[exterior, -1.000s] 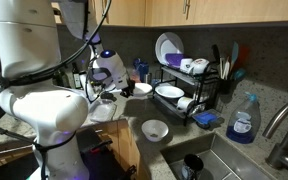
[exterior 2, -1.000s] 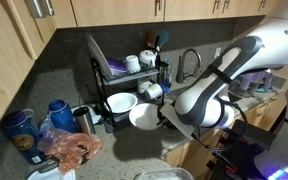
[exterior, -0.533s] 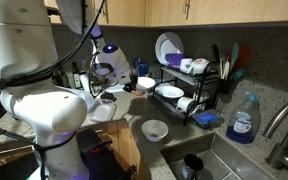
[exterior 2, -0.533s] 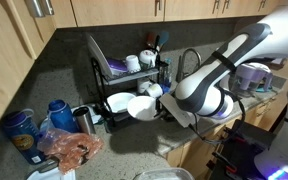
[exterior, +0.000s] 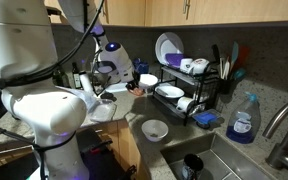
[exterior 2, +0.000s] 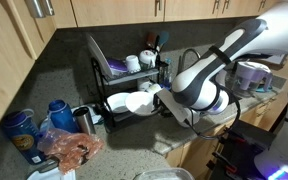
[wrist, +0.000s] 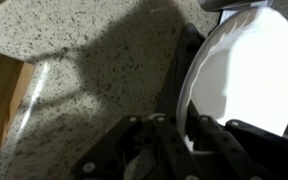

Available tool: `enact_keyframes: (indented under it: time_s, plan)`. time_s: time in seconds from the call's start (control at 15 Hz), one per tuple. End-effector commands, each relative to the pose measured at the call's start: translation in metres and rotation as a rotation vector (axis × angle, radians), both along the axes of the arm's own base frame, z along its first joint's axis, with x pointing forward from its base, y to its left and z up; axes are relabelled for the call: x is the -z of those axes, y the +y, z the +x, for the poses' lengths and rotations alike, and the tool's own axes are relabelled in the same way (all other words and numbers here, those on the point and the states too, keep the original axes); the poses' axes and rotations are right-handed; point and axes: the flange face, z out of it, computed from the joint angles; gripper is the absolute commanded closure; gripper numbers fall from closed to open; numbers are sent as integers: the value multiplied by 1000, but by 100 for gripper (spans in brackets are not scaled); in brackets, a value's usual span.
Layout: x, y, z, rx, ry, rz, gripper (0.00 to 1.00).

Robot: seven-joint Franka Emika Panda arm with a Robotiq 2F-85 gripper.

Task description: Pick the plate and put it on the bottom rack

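**Plate held at the mouth of the lower tier**

The gripper (exterior 2: 157,100) is clamped on the plate (exterior 2: 136,104). In the wrist view one black finger (wrist: 184,65) lies along the plate's (wrist: 242,75) rim at its 9 o'clock side, and the other shows in front of the dish.

In that view the plate shows as a tall oval with its long axis running from about 1 to 7 o'clock and its pale hollow face turned to the camera. In an exterior view it reads as a flatter oval lying roughly 9 to 3 o'clock, with the hollow tipped up and out of the rack.

It is small, round, shallow and white, with a greyish inside and no pattern visible.

The plate hangs above the speckled countertop (wrist: 94,70), just at the open front of the bottom rack (exterior 2: 106,113). At its 9 o'clock, already on that tier, sits a white dish (exterior 2: 117,101); whether the two touch cannot be told.

Mugs (exterior 2: 134,62) stand on the tier above. In an exterior view a large white plate (exterior: 167,47) stands upright at 12 o'clock on the rack. A white bowl (exterior: 155,129) rests on the counter at 6 o'clock of it, and a blue soap bottle (exterior: 243,121) and a faucet (exterior: 280,118) lie out at 4 o'clock. Two blue cups (exterior 2: 20,126) sit close together at 8 o'clock of the rack.
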Motion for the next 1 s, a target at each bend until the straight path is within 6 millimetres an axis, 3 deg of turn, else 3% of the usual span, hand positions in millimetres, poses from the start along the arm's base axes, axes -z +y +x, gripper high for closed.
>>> enact_keyframes:
  time_s: [0.0,0.07,0.13,0.27,0.93]
  plan:
    - [0,0,0,-1,1,0,91]
    - [0,0,0,-1,1,0,91]
    - [0,0,0,16,-8,-8,98]
    - [3,1,7,43,-10,-6,98]
    - [36,13,84,125,4,46,98]
